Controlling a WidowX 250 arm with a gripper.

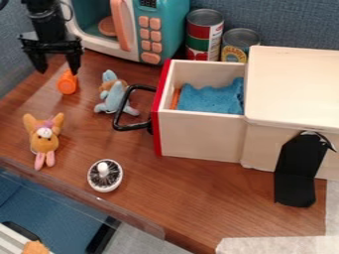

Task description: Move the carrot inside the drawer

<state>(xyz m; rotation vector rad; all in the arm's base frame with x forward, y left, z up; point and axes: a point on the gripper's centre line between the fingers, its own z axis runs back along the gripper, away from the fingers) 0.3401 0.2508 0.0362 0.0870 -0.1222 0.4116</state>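
Claw [58, 71] apart above the likely carrot [67, 84] near the upper-left edge of the bench [192, 191], best centred before closing

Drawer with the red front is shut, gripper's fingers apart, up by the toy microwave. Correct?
Not quite: the drawer is open, with blue material visible inside, per the camera view. The gripper's fingers are apart, up by the toy microwave, as you say.

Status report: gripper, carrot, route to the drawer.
Gripper open, upper left. Orange item, possibly the carrot, on table close by. Drawer open, blue cloth inside; blue plush toy between item and drawer.
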